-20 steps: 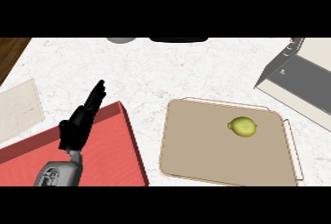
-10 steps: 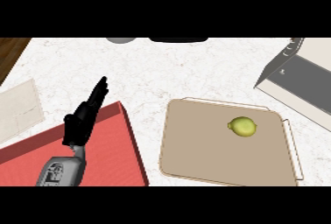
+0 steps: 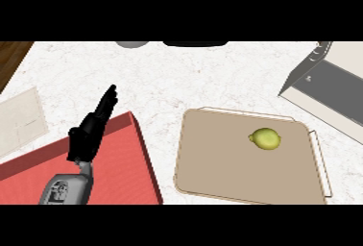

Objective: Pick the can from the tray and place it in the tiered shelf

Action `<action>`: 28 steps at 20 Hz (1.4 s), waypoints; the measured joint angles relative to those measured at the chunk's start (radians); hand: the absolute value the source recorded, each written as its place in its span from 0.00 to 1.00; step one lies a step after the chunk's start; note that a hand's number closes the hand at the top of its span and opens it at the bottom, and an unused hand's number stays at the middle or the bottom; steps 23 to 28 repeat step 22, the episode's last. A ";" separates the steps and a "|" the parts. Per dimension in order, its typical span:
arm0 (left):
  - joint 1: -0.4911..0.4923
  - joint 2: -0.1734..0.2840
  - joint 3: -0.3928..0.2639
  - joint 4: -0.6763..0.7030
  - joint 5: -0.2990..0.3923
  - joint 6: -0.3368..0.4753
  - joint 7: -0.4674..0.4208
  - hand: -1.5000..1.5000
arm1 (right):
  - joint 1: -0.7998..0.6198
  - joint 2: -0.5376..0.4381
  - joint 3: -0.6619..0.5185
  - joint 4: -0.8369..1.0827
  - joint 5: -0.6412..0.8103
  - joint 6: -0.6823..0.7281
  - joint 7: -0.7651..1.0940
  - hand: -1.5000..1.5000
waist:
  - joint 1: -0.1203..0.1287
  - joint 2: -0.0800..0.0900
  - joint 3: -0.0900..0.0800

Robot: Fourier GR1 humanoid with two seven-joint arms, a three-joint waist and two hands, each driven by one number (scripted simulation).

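Nearest the lower edge, a grey forearm [image 3: 65,190] enters at the left and ends in the black left hand [image 3: 90,134]. The hand lies over a red piece [image 3: 120,168] with straight edges, raised darker side walls and a matte surface. Its fingers are extended and held close together, pointing up and slightly right, with the fingertips [image 3: 111,92] reaching past the red piece's far edge over the bench. The hand holds nothing. The right hand does not appear in the view.

Right of the red piece, with a strip of bench between them, sits the tray [image 3: 212,163]: a tan, smooth, roughly square slab with a low raised rim and rounded corners. On the tray, toward its far right part, rests a small rounded yellow-green object [image 3: 266,139] with a dull skin; it is the only item on the tray, and its form is closer to a ball than to a cylinder. It is well apart from the left hand.

The bench [image 3: 184,77] has a white, finely speckled stone-like top. At its left lies a pale beige flat rectangle [image 3: 21,120]. At the far right stands the tiered shelf [image 3: 330,91], a box form with a grey panel and cream edges, only partly in view. At the far edge, a grey rounded shape [image 3: 132,43] and a dark oblong shape [image 3: 195,43] are cut off by the view's upper limit.
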 measured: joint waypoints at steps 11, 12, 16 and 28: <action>0.048 0.016 0.018 -0.020 0.012 -0.008 -0.011 0.50 | 0.131 -0.010 -0.261 -0.398 -0.090 0.205 0.186 0.00 | -0.031 -0.009 -0.001; 0.054 0.020 0.025 -0.016 0.020 -0.014 -0.015 0.50 | 0.160 0.000 -0.287 -0.440 -0.115 0.239 0.199 0.00 | -0.036 -0.011 -0.001; 0.054 0.031 0.043 -0.006 0.024 -0.013 -0.027 0.50 | 0.293 0.050 -0.401 -0.599 -0.236 0.361 0.221 0.00 | -0.053 -0.014 0.000; 0.070 0.025 0.041 -0.026 0.020 -0.001 -0.013 0.50 | 0.452 0.072 -0.590 -0.638 -0.382 0.502 0.192 0.00 | -0.076 -0.022 0.000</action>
